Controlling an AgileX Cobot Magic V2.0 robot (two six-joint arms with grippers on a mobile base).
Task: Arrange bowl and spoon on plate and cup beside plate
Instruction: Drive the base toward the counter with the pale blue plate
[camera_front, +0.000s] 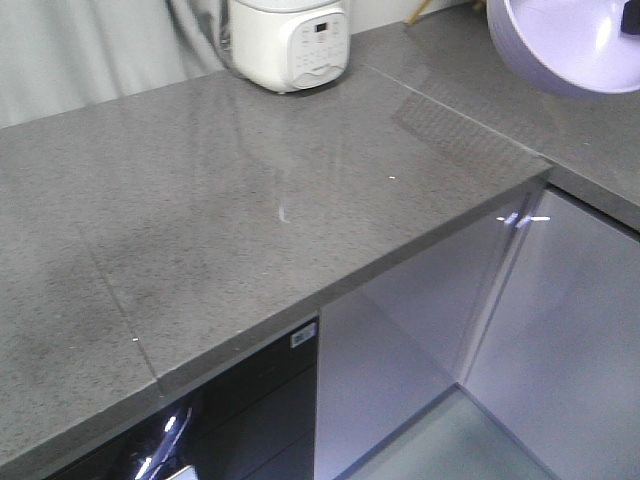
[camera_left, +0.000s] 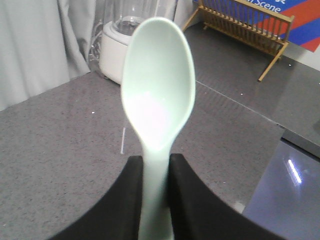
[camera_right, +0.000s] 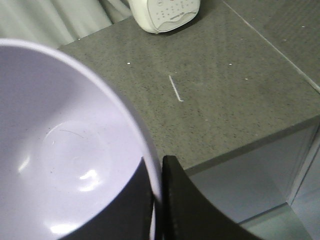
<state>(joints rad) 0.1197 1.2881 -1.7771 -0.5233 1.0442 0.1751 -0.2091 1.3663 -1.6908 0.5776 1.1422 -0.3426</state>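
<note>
A pale mint-green spoon (camera_left: 158, 90) sticks up from my left gripper (camera_left: 156, 165), whose black fingers are shut on its handle, held above the grey counter (camera_left: 60, 150). The lavender bowl (camera_right: 60, 150) fills the left of the right wrist view; my right gripper (camera_right: 158, 172) is shut on its rim, one finger inside and one outside. In the front view the bowl (camera_front: 570, 45) hangs in the air at the top right, above the counter (camera_front: 250, 220). The plate and the cup are out of view.
A white appliance stands at the back of the counter. A clear jar sits on top of it, and a wooden dish rack (camera_left: 245, 30) stands further back. The counter ends at a front edge (camera_front: 400, 260) over glossy cabinet doors (camera_front: 560, 340).
</note>
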